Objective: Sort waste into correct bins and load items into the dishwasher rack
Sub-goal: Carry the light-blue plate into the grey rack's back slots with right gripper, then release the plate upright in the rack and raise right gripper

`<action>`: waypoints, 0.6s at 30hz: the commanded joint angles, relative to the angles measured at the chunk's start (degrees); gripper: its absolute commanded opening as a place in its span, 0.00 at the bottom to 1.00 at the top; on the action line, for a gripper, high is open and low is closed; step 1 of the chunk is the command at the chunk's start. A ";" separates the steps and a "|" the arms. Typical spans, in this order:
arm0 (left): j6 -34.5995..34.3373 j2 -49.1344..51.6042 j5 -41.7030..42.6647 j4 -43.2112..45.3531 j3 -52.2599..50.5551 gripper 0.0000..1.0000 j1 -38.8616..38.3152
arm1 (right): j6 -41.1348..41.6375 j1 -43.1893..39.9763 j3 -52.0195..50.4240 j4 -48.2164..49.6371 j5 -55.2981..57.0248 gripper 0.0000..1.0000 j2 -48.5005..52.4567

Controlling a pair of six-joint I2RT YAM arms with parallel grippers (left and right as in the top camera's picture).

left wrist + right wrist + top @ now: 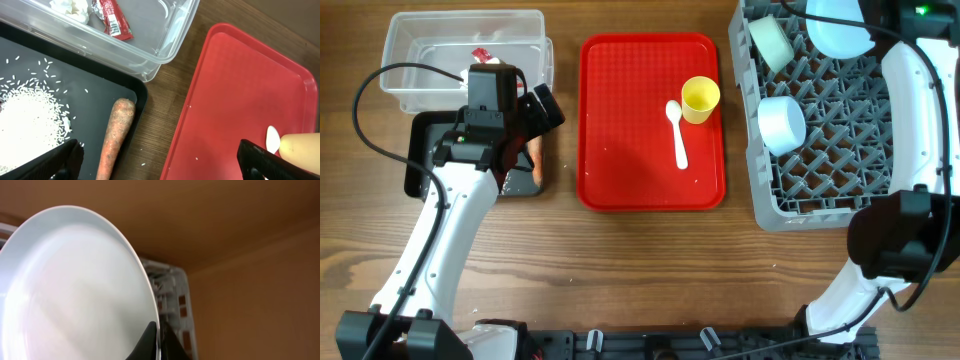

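The rack (840,170) stands at the right, with the plate (75,295) on edge at its far end, the right gripper (160,341) pinched tight on the plate's rim; a green bowl (772,42) and a blue bowl (782,122) lie beside. The red tray (620,150) bears the cup (701,99) and spoon (677,133). The tub (420,60) holds the wrapper (112,17) and scrap (72,7). The black tray (100,85) holds rice (30,125) and the carrot (115,132), with the left gripper (160,162) spread wide above its right edge.

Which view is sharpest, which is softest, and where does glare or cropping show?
Overhead: sharp and evenly lit; the rack is cropped at the top and right. Left wrist: carrot and rice crisp, bright highlights on the clear tub rim. Right wrist: softest; the close plate carries a broad sheen, and the rack behind it is blurred.
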 commanded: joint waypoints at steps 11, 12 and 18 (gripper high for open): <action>-0.55 0.26 -0.52 0.15 0.07 1.00 0.20 | -9.55 0.17 -0.04 7.52 5.40 0.04 6.29; -0.55 0.26 -0.52 0.15 0.07 1.00 0.20 | -9.53 0.17 -0.04 7.45 5.40 0.04 6.47; -0.57 0.28 -0.52 0.13 0.07 1.00 0.20 | -9.53 1.16 -0.04 7.43 5.44 0.04 7.80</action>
